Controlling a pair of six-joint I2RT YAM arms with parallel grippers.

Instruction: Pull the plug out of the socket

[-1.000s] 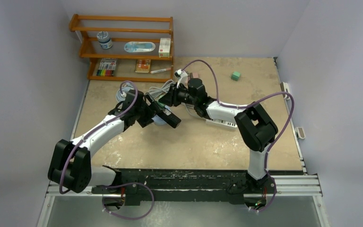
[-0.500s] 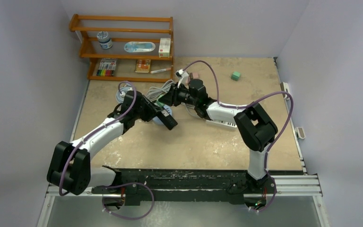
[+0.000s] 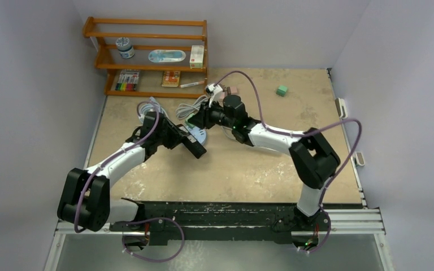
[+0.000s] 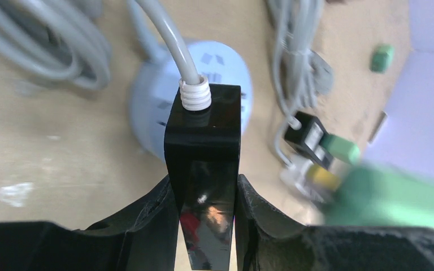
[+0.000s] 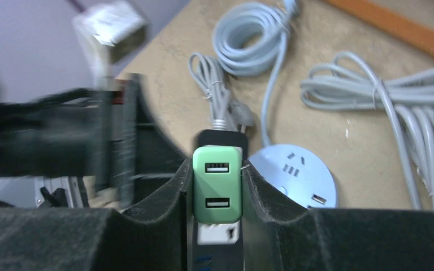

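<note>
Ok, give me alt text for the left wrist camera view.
The left gripper clamps a black power strip with a grey cable, in front of a round white socket hub on the table. Around it lie coiled grey cables; a blurred green block sits right.

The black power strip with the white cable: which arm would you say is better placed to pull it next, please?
Left. The left gripper clamps the black power strip on both sides, while the right gripper is occupied, shut on the green USB adapter.

Near side of the round socket (image 3: 199, 134): blocked by the left gripper (image 4: 203, 195) with its black power strip. Far side: the right gripper (image 5: 217, 192) with a green adapter (image 5: 217, 183), and grey cable coils (image 5: 254, 34). To its right the table (image 3: 248, 164) lies open.
</note>
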